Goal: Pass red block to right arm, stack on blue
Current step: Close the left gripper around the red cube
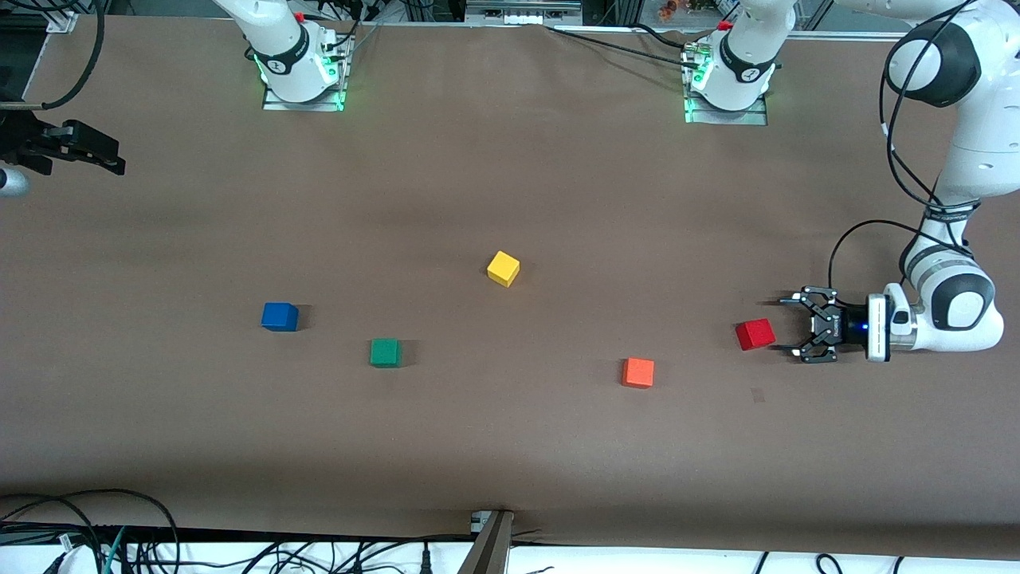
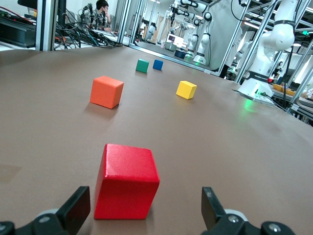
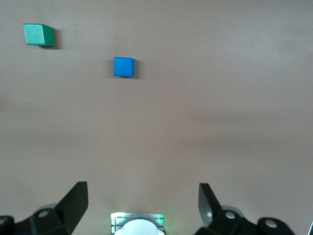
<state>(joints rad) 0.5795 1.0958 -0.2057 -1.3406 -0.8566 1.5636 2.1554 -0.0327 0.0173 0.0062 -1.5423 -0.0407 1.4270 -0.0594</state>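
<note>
A yellow cube [image 1: 503,268] sits just above the middle of the front view on the brown table [image 1: 510,446]. A green cube [image 1: 385,352] lies lower and toward the frame's left, an orange cube [image 1: 637,372] lower and toward the right. All three stand well apart. Black cables [image 1: 96,526] run along the bottom edge of the frame.

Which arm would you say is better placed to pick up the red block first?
Left: the left gripper is open and low beside the red block; the right gripper waits open at its own end.
</note>
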